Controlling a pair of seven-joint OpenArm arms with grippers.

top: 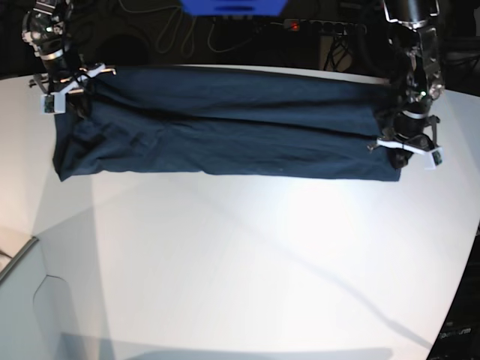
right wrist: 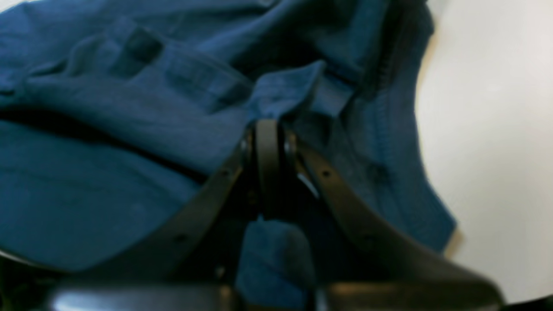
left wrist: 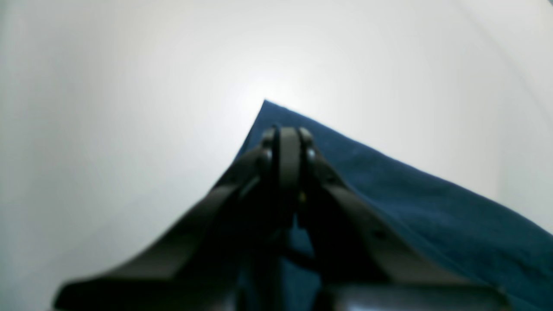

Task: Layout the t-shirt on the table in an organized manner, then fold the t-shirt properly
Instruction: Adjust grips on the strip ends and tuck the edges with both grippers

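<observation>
The dark navy t-shirt point(top: 225, 135) hangs as a long horizontal band, stretched between my two grippers over the far part of the white table point(top: 247, 262). My left gripper point(top: 395, 144) is shut on the shirt's right end; in the left wrist view the gripper point(left wrist: 288, 140) has its jaws together, and a pointed corner of the t-shirt point(left wrist: 389, 190) spreads beyond them. My right gripper point(top: 71, 88) is shut on the shirt's left end; in the right wrist view the gripper point(right wrist: 268, 127) pinches a fold of the rumpled t-shirt point(right wrist: 129, 129).
Behind the table's curved far edge lie dark cables, a power strip point(top: 330, 27) and a blue object point(top: 232, 6). A grey ledge point(top: 19, 300) sits at the lower left corner. The table point(right wrist: 488, 129) shows white beside the cloth in the right wrist view.
</observation>
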